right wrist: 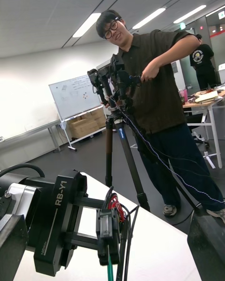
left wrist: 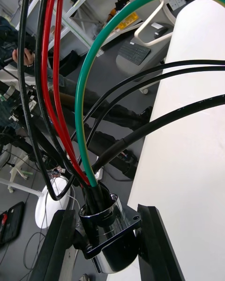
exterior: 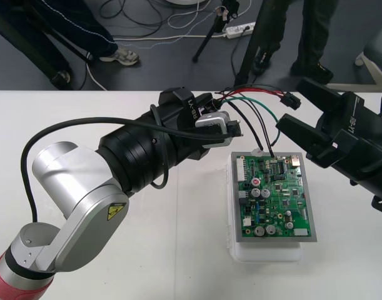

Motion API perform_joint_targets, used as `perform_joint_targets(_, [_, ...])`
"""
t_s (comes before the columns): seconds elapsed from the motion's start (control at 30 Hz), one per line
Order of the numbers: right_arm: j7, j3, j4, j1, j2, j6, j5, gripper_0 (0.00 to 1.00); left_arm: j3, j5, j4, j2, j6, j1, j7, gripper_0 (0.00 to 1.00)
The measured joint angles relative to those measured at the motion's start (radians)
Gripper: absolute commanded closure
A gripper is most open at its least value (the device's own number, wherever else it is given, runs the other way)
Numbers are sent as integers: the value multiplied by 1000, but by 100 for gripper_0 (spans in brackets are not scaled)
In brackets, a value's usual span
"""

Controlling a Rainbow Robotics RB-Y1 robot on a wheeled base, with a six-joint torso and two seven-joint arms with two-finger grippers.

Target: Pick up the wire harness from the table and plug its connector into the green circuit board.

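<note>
The left gripper (exterior: 231,128) hangs over the table (exterior: 147,250), just off the far left corner of the green circuit board (exterior: 275,194), which sits on its white base (exterior: 266,253). Its two black fingers (left wrist: 152,243) are clamped on the round metal socket (left wrist: 110,232) of the wire harness (exterior: 256,95), one finger on each side of the flanged body (the left wrist view shows this from close up). Out of the socket the wires rise in a tight bundle and then fan apart: the red wires (left wrist: 51,51), the green wire (left wrist: 91,65) in a wide arch, and the black wires (left wrist: 154,70).

In the front view the red wires run from the left gripper toward the robot's right, above the board's far edge, and end at the small black plug (exterior: 291,100). The plug is up off the table and beyond the board, not in it. Two of the black wires drop toward the board's far edge; I cannot tell whether they touch it.

The right gripper (exterior: 287,110) comes in near the board's far right corner with its fingers spread wide apart. The plug lies at the mouth between the fingertips, though I cannot tell whether either finger touches it. In the right wrist view the left gripper and the wires stand between the right arm's own fingers.
</note>
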Motion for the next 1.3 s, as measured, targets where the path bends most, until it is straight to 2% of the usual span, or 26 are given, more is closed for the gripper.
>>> perform_joint_targets(0.63, [0,30,0,-9,1,12,0,0,0,0,1,0,0,0,0,100])
perform_joint_targets(0.67, [0,30,0,-9,2,12,0,11,0,0,1,0,0,0,0,100])
perform_joint_targets(0.7, [0,30,0,-9,2,12,0,43,0,0,1,0,0,0,0,100])
perform_joint_targets(0.73, [0,30,0,-9,2,12,0,61,0,0,1,0,0,0,0,100])
perform_joint_targets(0.77, [0,30,0,-9,2,12,0,87,0,0,1,0,0,0,0,100])
perform_joint_targets(0.8, [0,30,0,-9,2,12,0,100,0,0,1,0,0,0,0,100])
perform_joint_targets(1.3, [0,30,0,-9,2,12,0,100,0,0,1,-1,0,0,0,100])
